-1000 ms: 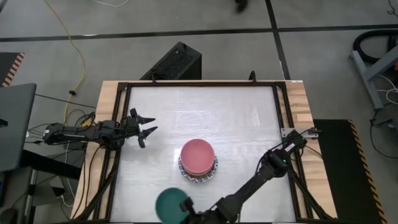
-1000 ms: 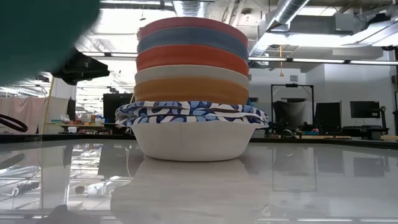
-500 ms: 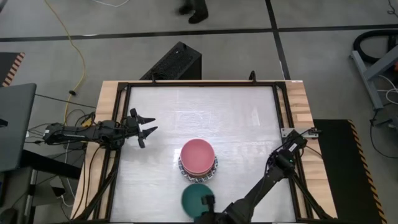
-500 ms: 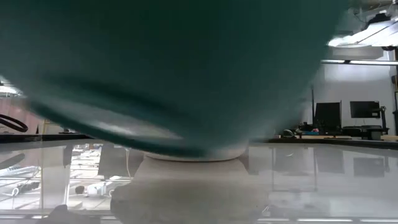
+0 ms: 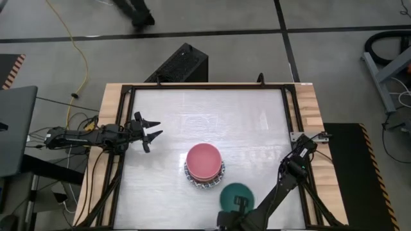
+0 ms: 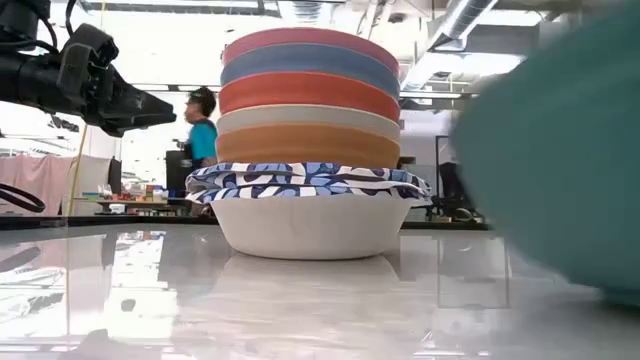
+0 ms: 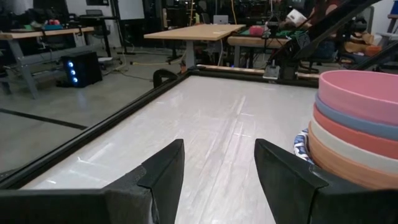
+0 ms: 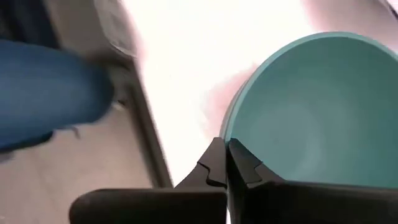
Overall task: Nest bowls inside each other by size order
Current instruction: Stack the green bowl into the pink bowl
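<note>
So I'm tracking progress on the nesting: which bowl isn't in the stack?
The dark green bowl. The right hand pinches its rim, holding it beside the stack, whose top bowl is the pink one.

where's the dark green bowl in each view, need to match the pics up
High view: dark green bowl near the table's near edge, right of the stack, pinched by the right gripper.
Low view: blurred teal mass filling the right side.
Left wrist view: not in it.
Right wrist view: its rim clamped between the fingers, hollow beyond.
Shared landmark: pink-topped bowl stack.
</note>
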Controlling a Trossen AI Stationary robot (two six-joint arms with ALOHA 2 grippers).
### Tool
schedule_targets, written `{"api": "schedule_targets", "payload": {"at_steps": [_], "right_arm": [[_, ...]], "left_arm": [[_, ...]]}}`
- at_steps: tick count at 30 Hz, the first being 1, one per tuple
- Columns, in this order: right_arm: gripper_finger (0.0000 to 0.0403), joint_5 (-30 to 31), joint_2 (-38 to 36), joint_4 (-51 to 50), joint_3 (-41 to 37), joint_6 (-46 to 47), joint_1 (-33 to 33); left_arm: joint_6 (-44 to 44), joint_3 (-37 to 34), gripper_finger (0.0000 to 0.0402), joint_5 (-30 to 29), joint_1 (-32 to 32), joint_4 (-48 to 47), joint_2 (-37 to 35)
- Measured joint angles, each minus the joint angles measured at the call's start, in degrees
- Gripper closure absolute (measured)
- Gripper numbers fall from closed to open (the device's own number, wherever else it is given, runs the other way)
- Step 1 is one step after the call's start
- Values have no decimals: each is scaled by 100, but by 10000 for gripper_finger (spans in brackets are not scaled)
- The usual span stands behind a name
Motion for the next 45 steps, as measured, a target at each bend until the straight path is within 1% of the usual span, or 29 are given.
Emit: {"api": "schedule_targets", "payload": {"at_steps": [3,6,9,15,18,22,27,31,36,45], "right_arm": [[398,-112,-7,-472,0,127,0],[398,-45,-93,-566,-1,-10,-5],[398,405,-341,-563,-7,-160,29],[398,1579,-1049,-558,-96,-132,235],[398,1898,-1351,-578,-127,-90,264],[398,1972,-1595,-566,-134,-393,169],[398,1969,-1845,-570,-132,-966,-213],[398,1837,-1868,-569,-131,-1511,-533],[398,1825,-1950,-573,-131,-2023,-789],[398,1818,-1961,-564,-131,-2732,-1013]], "left_arm": [[0,0,216,2,-1,0,-2],[0,2,216,1,0,0,-1],[0,0,216,0,0,2,-2],[0,0,216,2,0,0,-2],[0,0,216,2,0,0,-2],[0,2,216,2,0,0,0],[0,0,216,0,0,0,-2],[0,0,216,2,-1,0,-1],[0,0,216,1,-1,0,-1],[0,2,216,0,0,0,-2]]}}
